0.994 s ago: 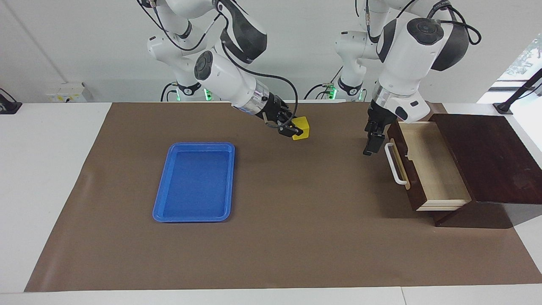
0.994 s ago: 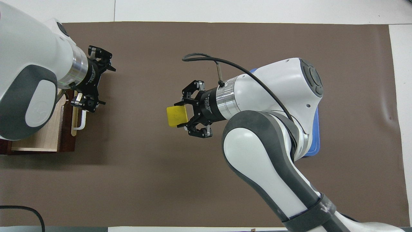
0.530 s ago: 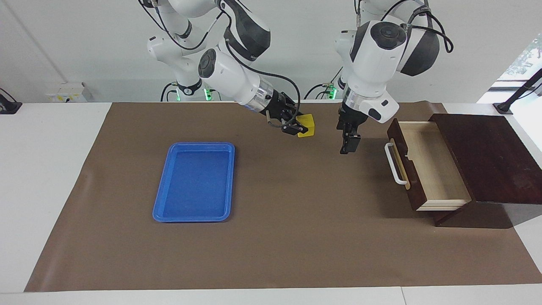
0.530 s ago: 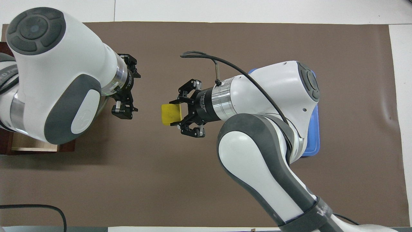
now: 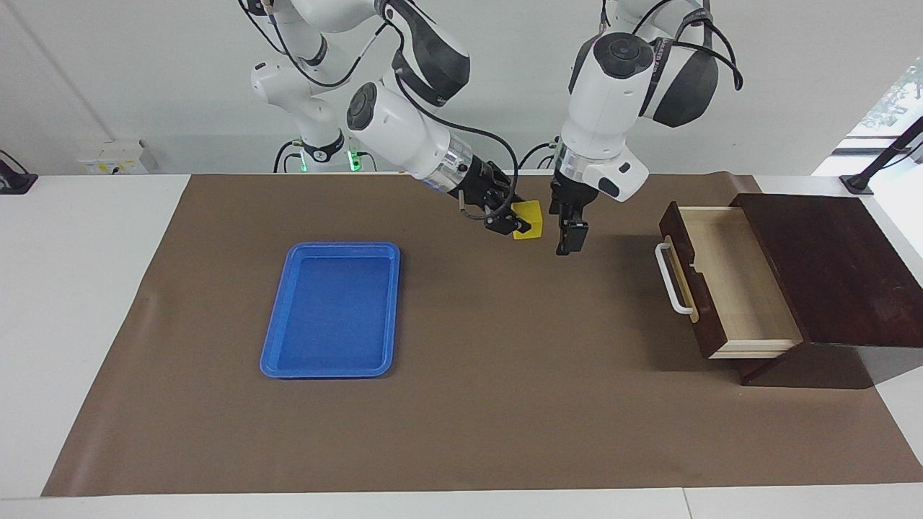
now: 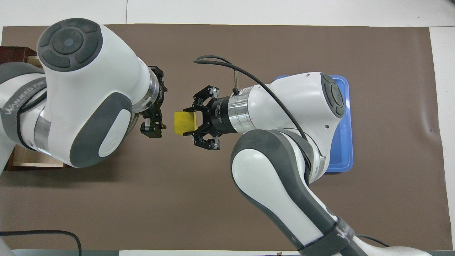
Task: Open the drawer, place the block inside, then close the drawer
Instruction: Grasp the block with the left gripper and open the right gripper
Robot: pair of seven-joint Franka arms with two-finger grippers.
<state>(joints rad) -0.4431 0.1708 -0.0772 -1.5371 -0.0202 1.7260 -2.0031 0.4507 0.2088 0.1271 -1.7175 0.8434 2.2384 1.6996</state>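
The yellow block (image 5: 530, 215) (image 6: 184, 122) hangs in the air over the mat's middle, with my right gripper (image 5: 516, 220) (image 6: 188, 122) shut on it. My left gripper (image 5: 567, 235) (image 6: 159, 101) hovers open right beside the block, a small gap apart, fingers pointing down in the facing view. The drawer (image 5: 728, 277) stands pulled out of the dark wooden box (image 5: 836, 267) at the left arm's end of the table, pale interior bare, white handle (image 5: 670, 281) facing the middle. In the overhead view the left arm hides most of the drawer (image 6: 32, 161).
A blue tray (image 5: 332, 310) (image 6: 343, 149) lies toward the right arm's end of the table, partly under the right arm in the overhead view. A brown mat (image 5: 505, 418) covers the table.
The left gripper has left the drawer's handle and travelled toward the block, staying open. The right gripper has carried the block a little toward the left arm's end.
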